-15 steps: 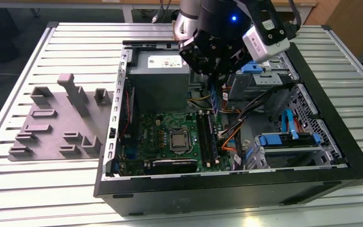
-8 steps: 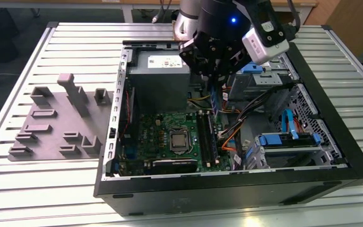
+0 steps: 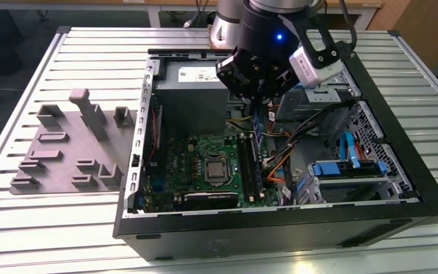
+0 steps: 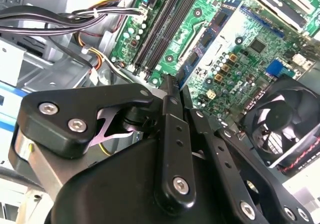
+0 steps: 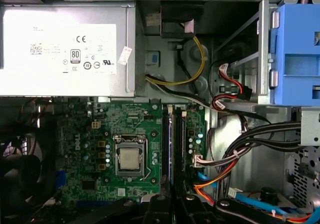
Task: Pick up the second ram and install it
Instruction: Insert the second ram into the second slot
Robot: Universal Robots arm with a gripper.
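Observation:
My gripper (image 3: 255, 104) hangs inside the open computer case (image 3: 280, 228), over the far end of the long black memory slots (image 3: 248, 168). It is shut on the second ram (image 3: 259, 127), a thin dark stick that points down from the fingers toward the motherboard (image 3: 192, 154). In the first wrist view the ram (image 5: 170, 144) shows edge-on, lined up along the slots (image 5: 181, 149), with the gripper (image 5: 170, 205) beneath it. The second wrist view has the gripper (image 4: 171, 81) pressed narrow, with the slots (image 4: 165, 29) beyond. How high the ram sits above the slots I cannot tell.
A grey plastic holder (image 3: 71, 148) lies on the slatted table at the exterior view's left. Inside the case are the power supply (image 3: 192, 91), the processor socket (image 3: 217, 169), bundled cables (image 3: 303, 137) beside the slots, a blue drive bay (image 3: 348, 168) and a fan (image 4: 280, 124).

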